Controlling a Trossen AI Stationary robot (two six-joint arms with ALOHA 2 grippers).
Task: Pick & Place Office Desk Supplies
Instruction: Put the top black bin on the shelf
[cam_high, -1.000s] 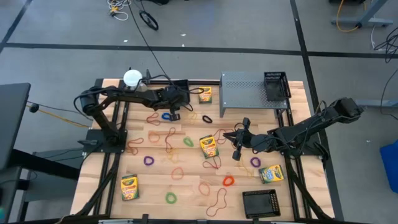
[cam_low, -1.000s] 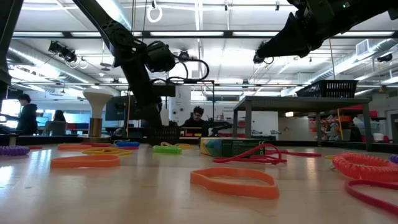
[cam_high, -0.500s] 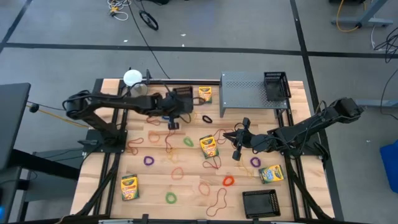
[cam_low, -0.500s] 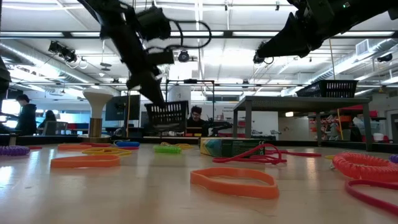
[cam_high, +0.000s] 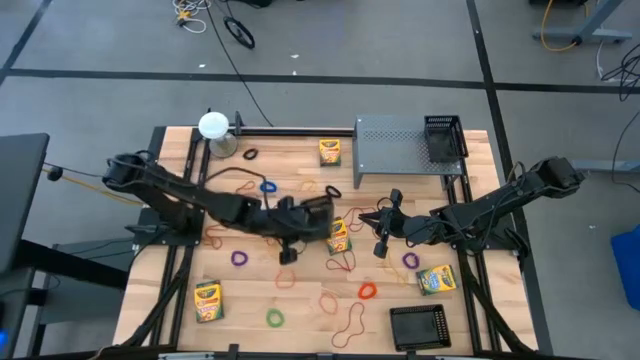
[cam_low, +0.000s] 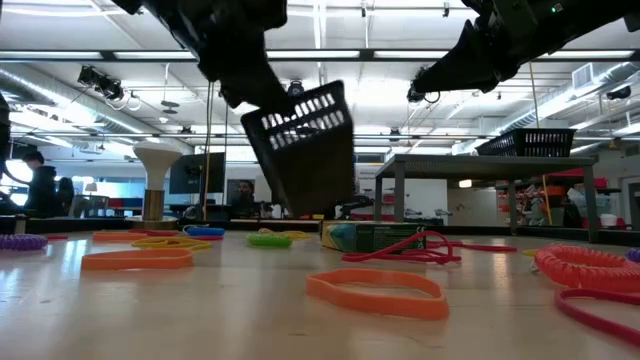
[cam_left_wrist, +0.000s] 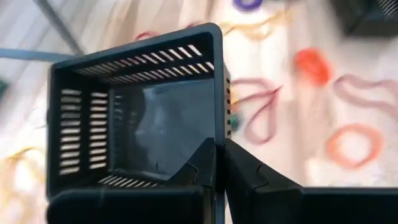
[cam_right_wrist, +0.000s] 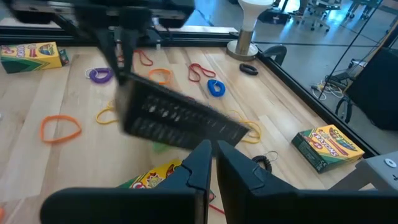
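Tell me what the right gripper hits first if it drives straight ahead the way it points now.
Probably the black mesh basket that the left gripper carries in the air: it hangs directly ahead of the right gripper. Depth is unclear, so it might pass under and meet the crayon box below.

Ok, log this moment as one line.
left claw: shut on black basket, carried above table centre | right claw: shut, empty, hovering | rubber bands, crayon boxes: on table
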